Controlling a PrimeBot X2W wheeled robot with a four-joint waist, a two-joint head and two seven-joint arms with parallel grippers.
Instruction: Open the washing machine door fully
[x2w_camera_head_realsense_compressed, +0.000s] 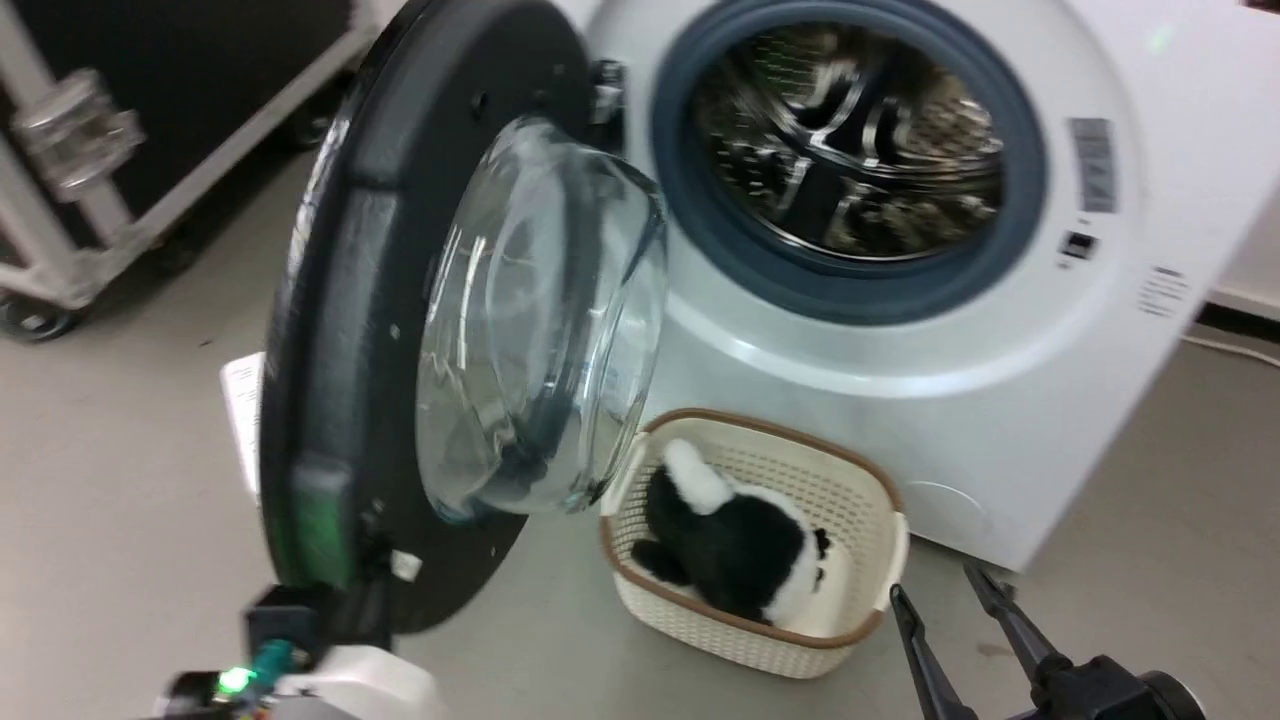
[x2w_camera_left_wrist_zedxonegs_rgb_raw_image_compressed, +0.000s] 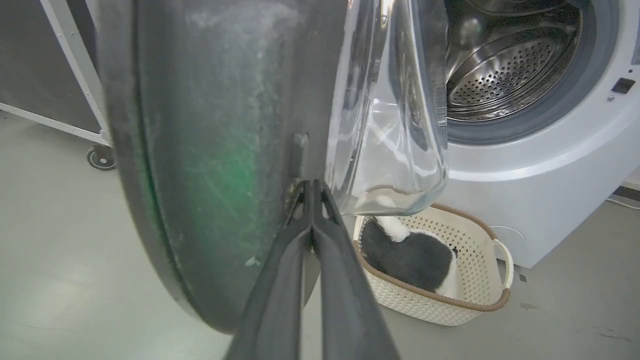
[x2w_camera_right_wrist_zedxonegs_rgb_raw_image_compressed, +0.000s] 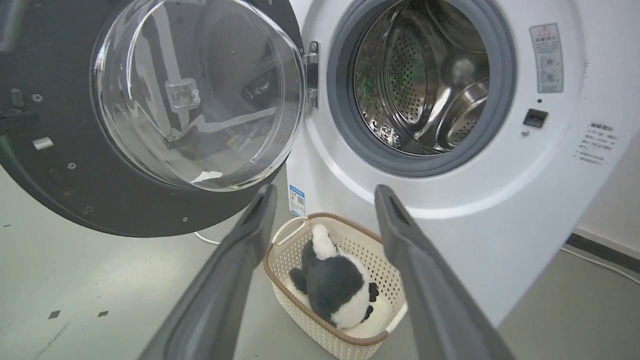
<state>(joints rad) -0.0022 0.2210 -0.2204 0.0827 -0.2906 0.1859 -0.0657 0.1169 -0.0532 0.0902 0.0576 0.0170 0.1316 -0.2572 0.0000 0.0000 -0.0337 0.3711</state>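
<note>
The big round black washing machine door (x2w_camera_head_realsense_compressed: 335, 330), with its clear domed glass centre, stands swung out roughly square to the white machine. A cream lattice basket (x2w_camera_head_realsense_compressed: 720, 640) sits on the floor nearby. The left gripper (x2w_camera_left_wrist_zedxonegs_rgb_raw_image_compressed: 311, 189) has its fingers pressed together, tips against the door's inner face. The right gripper (x2w_camera_right_wrist_zedxonegs_rgb_raw_image_compressed: 325, 190) hangs spread, holding nothing. The opening looks about half done. Next, I reckon, comes a steady push round the hinge.

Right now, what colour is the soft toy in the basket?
The soft toy is black and white, best seen in the right wrist view.
</note>
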